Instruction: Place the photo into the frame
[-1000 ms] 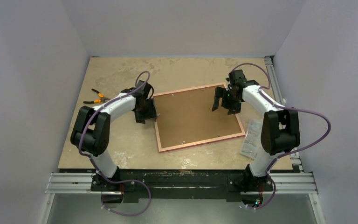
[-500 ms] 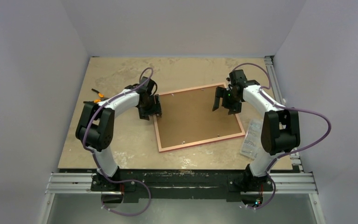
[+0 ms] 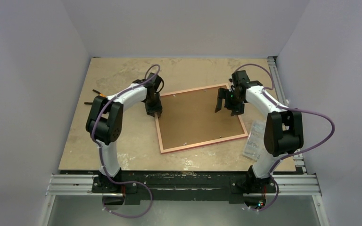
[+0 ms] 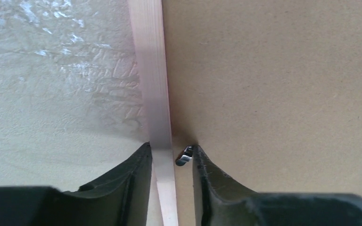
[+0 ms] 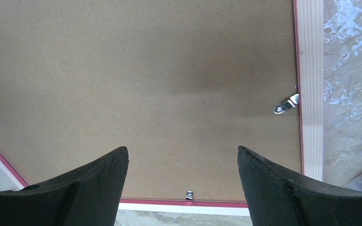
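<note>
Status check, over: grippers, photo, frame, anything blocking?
Left gripper astride the frame edge, metal clip between fingers, grip unclear. Right gripper open above the backing board. Photo not in view; board covers the frame's back.

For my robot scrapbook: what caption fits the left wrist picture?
Left gripper straddles the frame rail and a metal clip, beside the board.

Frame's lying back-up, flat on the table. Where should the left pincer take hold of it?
Grip the frame by its left rail, from straight above, with one finger outside on the table side and one inside over the backing board. Lying flat, its narrow rail is probably all the fingers can close across. The left pincer straddles it now, beside the metal tab.
</note>
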